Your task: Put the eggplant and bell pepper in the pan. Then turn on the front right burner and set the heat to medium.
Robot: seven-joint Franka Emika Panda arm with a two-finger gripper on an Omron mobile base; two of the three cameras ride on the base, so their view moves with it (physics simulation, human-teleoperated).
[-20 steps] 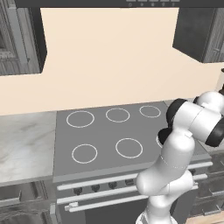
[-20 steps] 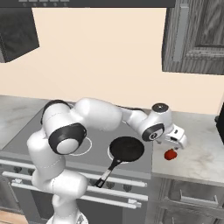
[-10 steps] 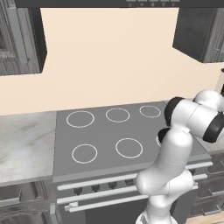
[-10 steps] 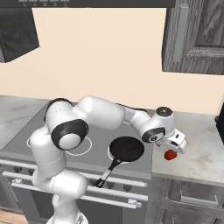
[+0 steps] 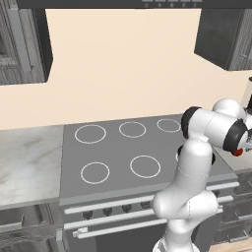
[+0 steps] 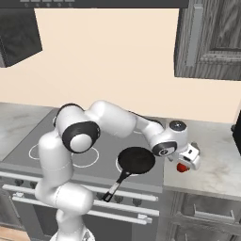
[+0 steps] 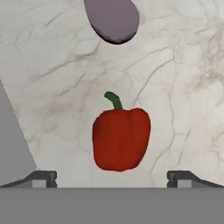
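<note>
The red bell pepper (image 7: pixel 120 140) lies on the marble counter, right in front of my open gripper (image 7: pixel 113 178), between the lines of its two fingertips (image 7: pixel 43 176) and not touching either. Beyond it lies the dull purple eggplant (image 7: pixel 113 18), cut off by the frame's top. From the right base view, my gripper (image 6: pixel 187 164) hangs just above the bell pepper (image 6: pixel 181 168), to the right of the stove. The black pan (image 6: pixel 136 160) sits at the cooktop's front right, handle pointing toward the stove front. It covers the front right burner.
A grey cooktop (image 5: pixel 118 147) carries several white burner rings, with knobs along the stove front (image 5: pixel 118 209). Marble counters lie to the left (image 5: pixel 27 162) and right (image 6: pixel 216 164). The cooktop's edge (image 7: pixel 13 148) shows left of the bell pepper. Dark cabinets hang above.
My gripper has sunk a little and shifted toward the counter's front edge, closer over the bell pepper. Its jaws stay open. The pan has not moved.
</note>
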